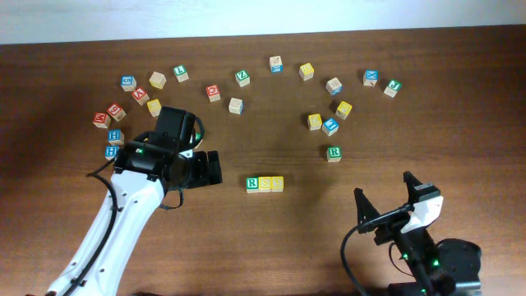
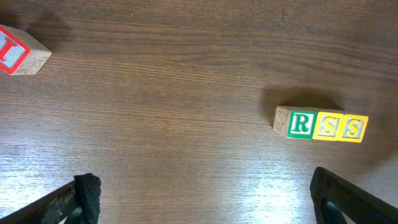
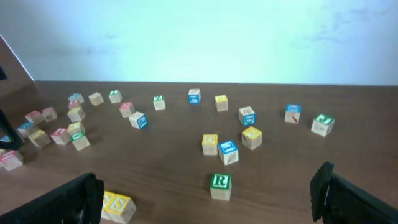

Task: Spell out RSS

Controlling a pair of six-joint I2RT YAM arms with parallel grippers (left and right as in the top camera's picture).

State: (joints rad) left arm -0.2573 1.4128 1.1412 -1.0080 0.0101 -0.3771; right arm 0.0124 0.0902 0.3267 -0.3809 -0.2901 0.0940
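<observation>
Three cubes stand touching in a row at the table's middle: a green R cube (image 1: 252, 183), a yellow S cube (image 1: 265, 183) and a second yellow S cube (image 1: 277, 183). The left wrist view shows them reading R (image 2: 300, 124), S (image 2: 328, 126), S (image 2: 353, 129). My left gripper (image 1: 215, 168) is open and empty, a little left of the row, not touching it; its jaws (image 2: 205, 205) are wide apart. My right gripper (image 1: 384, 191) is open and empty at the front right. In its view (image 3: 205, 202) the S cubes (image 3: 117, 206) sit at lower left.
A second green R cube (image 1: 334, 153) stands alone right of the row, also in the right wrist view (image 3: 220, 182). Several lettered cubes are scattered across the back: a cluster at the left (image 1: 115, 111), yellow and blue ones at mid-right (image 1: 329, 125), others at the far right (image 1: 392, 87).
</observation>
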